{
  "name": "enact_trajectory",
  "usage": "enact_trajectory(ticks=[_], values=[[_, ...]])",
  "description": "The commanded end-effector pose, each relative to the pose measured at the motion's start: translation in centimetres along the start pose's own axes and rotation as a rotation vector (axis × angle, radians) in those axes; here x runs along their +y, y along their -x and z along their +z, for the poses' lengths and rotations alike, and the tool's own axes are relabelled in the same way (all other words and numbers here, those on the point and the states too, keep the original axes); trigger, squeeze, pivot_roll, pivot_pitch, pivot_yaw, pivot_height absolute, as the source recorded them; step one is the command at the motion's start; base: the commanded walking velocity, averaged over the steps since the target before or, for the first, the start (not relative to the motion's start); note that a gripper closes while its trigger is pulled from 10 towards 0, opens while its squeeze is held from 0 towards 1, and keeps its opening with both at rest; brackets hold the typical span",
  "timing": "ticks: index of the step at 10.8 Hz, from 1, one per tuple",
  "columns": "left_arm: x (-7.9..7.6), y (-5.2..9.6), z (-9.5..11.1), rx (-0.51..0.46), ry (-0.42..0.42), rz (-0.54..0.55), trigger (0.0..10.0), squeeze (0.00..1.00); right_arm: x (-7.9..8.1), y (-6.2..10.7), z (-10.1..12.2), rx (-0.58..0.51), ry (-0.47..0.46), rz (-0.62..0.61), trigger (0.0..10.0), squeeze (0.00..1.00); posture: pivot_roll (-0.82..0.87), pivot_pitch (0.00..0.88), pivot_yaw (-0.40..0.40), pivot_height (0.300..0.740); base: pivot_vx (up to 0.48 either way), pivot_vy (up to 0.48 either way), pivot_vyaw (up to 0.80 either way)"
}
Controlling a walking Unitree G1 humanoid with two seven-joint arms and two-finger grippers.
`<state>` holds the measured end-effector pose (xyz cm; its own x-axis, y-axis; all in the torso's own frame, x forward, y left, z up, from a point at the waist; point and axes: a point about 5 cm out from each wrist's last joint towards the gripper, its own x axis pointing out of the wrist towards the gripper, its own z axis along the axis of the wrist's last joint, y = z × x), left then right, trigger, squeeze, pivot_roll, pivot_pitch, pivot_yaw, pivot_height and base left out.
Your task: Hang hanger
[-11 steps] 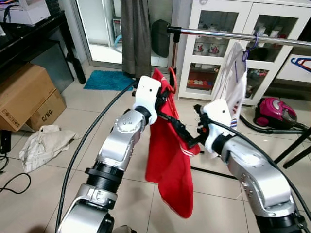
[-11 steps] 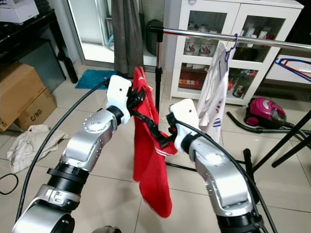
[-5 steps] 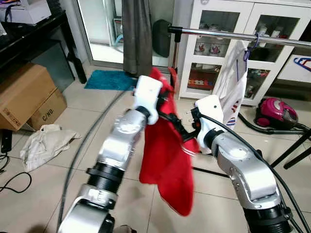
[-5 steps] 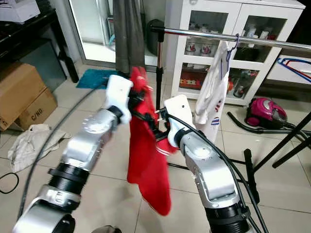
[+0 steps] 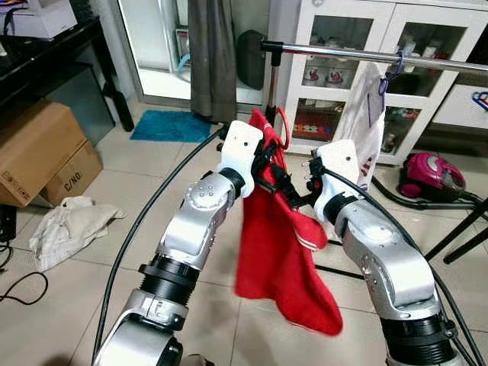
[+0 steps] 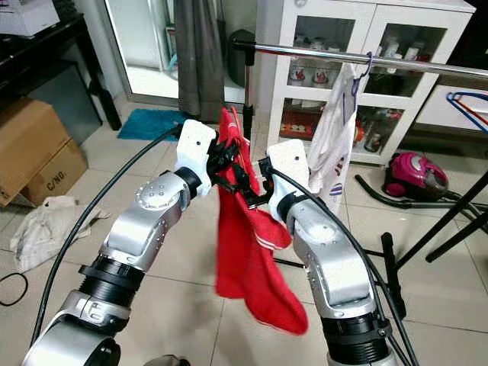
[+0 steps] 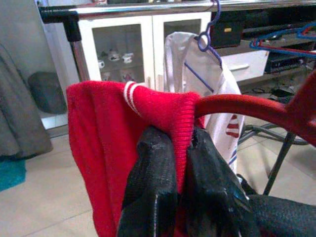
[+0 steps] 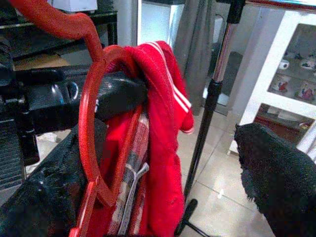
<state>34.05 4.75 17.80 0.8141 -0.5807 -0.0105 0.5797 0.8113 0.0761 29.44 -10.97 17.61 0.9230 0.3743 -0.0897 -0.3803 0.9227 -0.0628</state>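
Holding a red garment point(image 5: 284, 252) on its red hanger point(image 8: 101, 123) in front of me, I have both arms raised a little short of the chrome clothes rail point(image 5: 366, 55). My left gripper point(image 7: 182, 173) is pinched together on the fabric draped over the hanger's shoulder, the two black fingers pressing the knit between them. My right gripper point(image 5: 309, 183) sits just beside it at the hanger's neck; its fingers stand apart, one under the curved hook and the other off to the side, so I judge it to be steadying rather than clamping.

The hanger's hook points up and sits below the rail, near the upright post point(image 5: 268, 84) at the rail's left end. A white shirt point(image 5: 364, 114) already hangs further along on a purple hanger point(image 5: 395, 67), in front of a white glass-door cabinet point(image 5: 358, 30).

I read this as the carry-and-lift step: the garment is on its hanger but not yet on the rail. The next move calls for raising the hook above the bar, in the open stretch between post and white shirt, then lowering it on. The loose hem swings, so a slow lift seems wise.
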Motion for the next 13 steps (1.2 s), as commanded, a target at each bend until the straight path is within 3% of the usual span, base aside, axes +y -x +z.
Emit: enact_trajectory(ticks=[1,2,3,13], values=[[-0.4,0.1,1.0,-0.047,-0.008,-0.024,0.0,0.0,-0.5,-0.1,0.1,-0.007,-0.004,-0.01,10.0,0.0,0.06,0.0,0.003,0.74,0.0,0.0,0.0],[-0.4,0.1,1.1,-0.05,-0.008,-0.028,0.0,0.0,-0.7,-0.1,-0.4,0.015,-0.005,-0.002,3.8,0.0,0.06,0.0,0.004,0.74,0.0,0.0,0.0],[-0.4,0.2,1.2,-0.052,-0.009,-0.031,0.0,0.0,-0.8,-0.1,-0.8,0.043,-0.006,0.004,0.0,0.0,0.06,0.0,0.004,0.74,0.0,0.0,0.0],[0.4,1.5,2.0,-0.066,0.0,-0.048,0.0,0.0,-2.5,0.0,-1.7,0.105,-0.051,0.004,0.0,0.0,0.08,0.0,-0.003,0.74,0.0,0.0,0.0]])
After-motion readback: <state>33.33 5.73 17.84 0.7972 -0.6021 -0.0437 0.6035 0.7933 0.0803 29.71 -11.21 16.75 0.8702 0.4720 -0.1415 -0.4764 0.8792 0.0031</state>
